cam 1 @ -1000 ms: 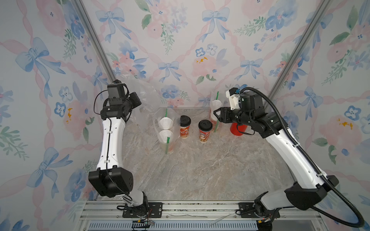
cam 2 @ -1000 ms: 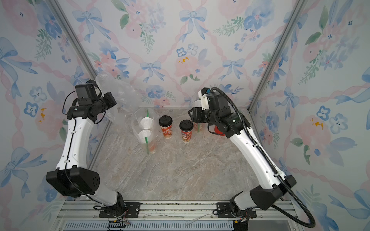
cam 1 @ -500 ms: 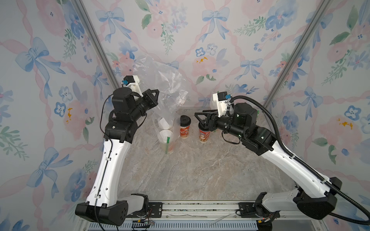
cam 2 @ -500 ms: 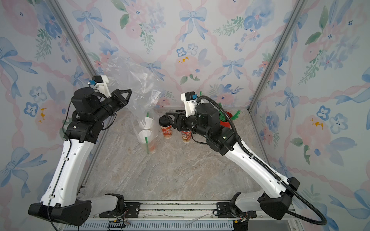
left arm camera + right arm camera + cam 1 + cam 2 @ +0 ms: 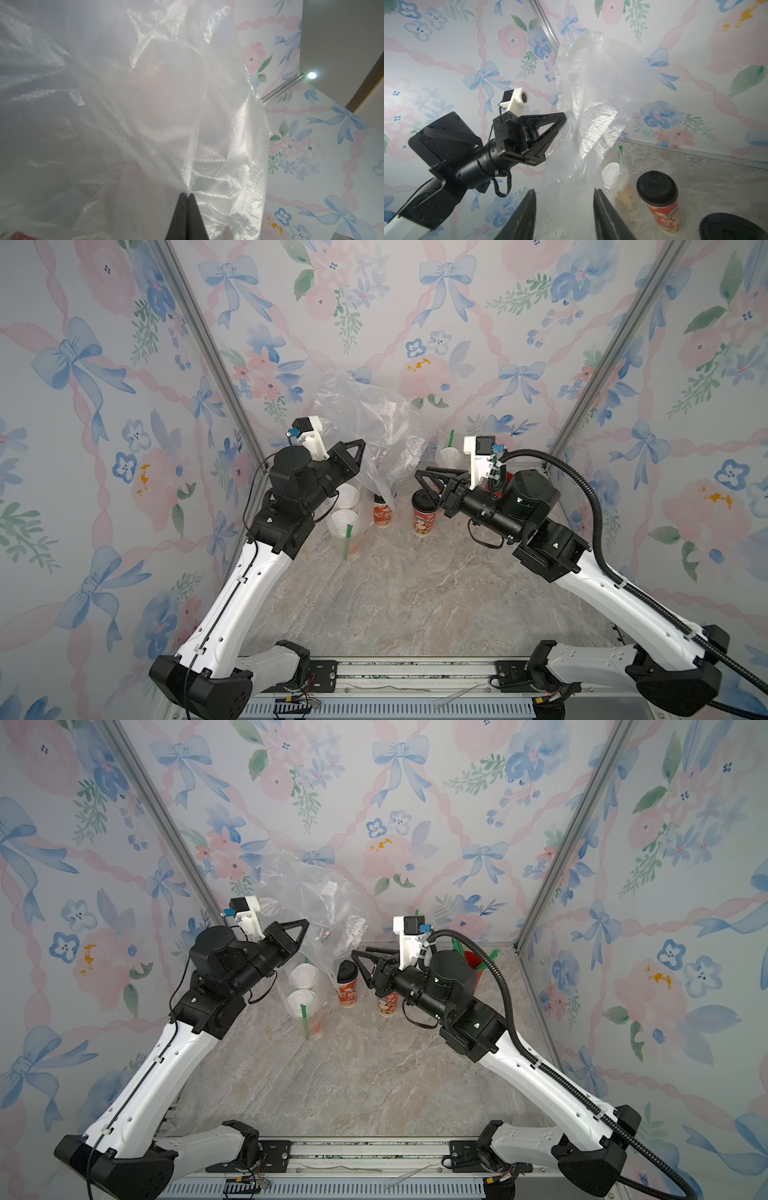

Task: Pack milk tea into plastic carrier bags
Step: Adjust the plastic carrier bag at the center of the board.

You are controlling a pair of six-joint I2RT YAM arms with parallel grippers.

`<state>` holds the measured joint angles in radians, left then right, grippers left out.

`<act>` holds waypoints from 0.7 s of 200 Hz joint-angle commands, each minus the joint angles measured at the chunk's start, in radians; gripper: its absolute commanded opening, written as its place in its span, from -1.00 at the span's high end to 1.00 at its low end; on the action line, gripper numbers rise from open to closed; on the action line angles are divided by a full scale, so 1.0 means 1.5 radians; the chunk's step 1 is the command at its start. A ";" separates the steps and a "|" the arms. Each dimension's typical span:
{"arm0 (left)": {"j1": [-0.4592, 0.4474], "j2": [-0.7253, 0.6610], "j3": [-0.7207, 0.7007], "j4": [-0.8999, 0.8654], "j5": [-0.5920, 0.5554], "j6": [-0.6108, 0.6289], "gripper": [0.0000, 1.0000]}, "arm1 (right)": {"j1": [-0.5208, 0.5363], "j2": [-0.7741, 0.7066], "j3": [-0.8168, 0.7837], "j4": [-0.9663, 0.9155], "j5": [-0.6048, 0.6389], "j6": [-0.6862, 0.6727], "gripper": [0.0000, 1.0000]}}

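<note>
My left gripper [image 5: 360, 444] [image 5: 306, 923] [image 5: 187, 194] is shut on a clear plastic carrier bag [image 5: 370, 418] [image 5: 316, 894] [image 5: 145, 104] and holds it up in the air by the back wall. The bag's lower part hangs in front of my right gripper [image 5: 419, 482] [image 5: 358, 953] [image 5: 564, 192], which is open with film between its fingers but not pinched. Two black-lidded milk tea cups [image 5: 424, 510] [image 5: 348, 982] [image 5: 658, 193] stand below. Two white-lidded cups [image 5: 347, 514] [image 5: 305, 990] [image 5: 611, 176] sit together inside another clear bag.
A white-lidded cup [image 5: 449, 456] with a green straw stands at the back wall. A red cup of green straws [image 5: 473, 965] is behind my right arm. The marble tabletop [image 5: 395, 593] stretches toward the front rail. Patterned walls close in on three sides.
My left arm swung forward and raised the bag toward the middle. My right arm came from the back right across to the bag's lower part, its jaws a little narrower.
</note>
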<state>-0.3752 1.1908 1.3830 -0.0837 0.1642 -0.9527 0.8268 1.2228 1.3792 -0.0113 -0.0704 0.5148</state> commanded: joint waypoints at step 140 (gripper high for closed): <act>-0.022 -0.046 -0.072 0.088 -0.048 -0.049 1.00 | 0.006 0.115 0.045 0.112 -0.097 0.096 0.27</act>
<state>-0.4011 1.1412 1.2953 0.0154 0.1104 -1.0088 0.8268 1.3830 1.4136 0.0719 -0.1650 0.6090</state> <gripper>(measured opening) 0.047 0.334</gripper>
